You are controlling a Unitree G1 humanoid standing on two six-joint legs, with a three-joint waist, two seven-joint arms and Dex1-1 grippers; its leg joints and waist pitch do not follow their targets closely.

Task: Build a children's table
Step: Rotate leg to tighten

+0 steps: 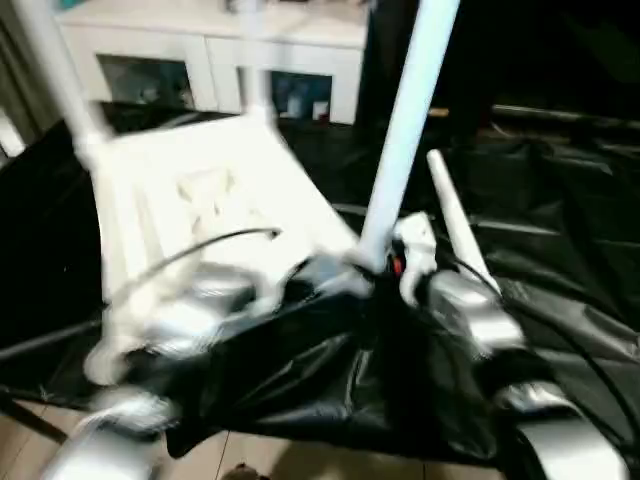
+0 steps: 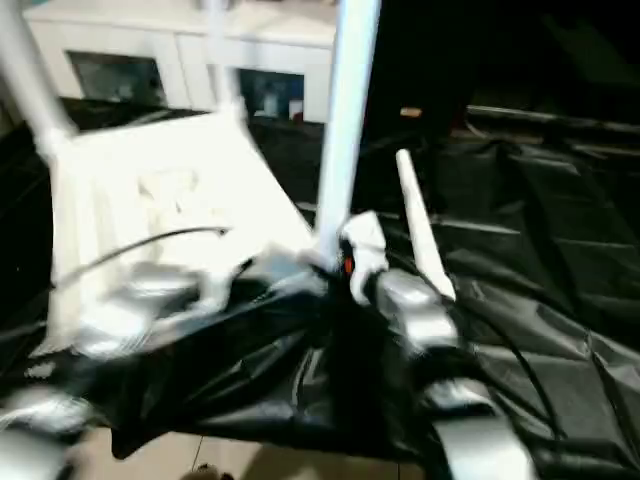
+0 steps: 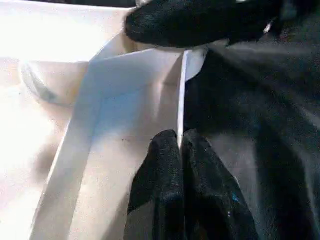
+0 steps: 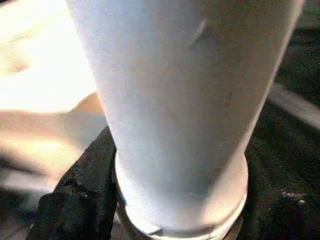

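Note:
The white children's table (image 1: pixel 210 190) lies upside down on a black sheet, ribbed underside up. Three legs stand in its corner sockets: far left (image 1: pixel 55 70), back (image 1: pixel 250 60) and near right (image 1: pixel 410 130). A loose leg (image 1: pixel 455 215) lies on the sheet to the right. My left gripper (image 3: pixel 180 137) is shut on the thin near rim of the table top (image 3: pixel 182 90), close to the near-right corner. My right gripper (image 1: pixel 392 262) is shut on the base of the near-right leg (image 4: pixel 175 100), with one black finger (image 4: pixel 80 200) pressed against its collar.
A white cabinet with glass doors (image 1: pixel 210 50) stands behind the work. The crumpled black sheet (image 1: pixel 560 250) covers the surface, and its front edge drops to a tiled floor (image 1: pixel 300 460). A black cable (image 1: pixel 200 245) arcs over the table top above my left forearm.

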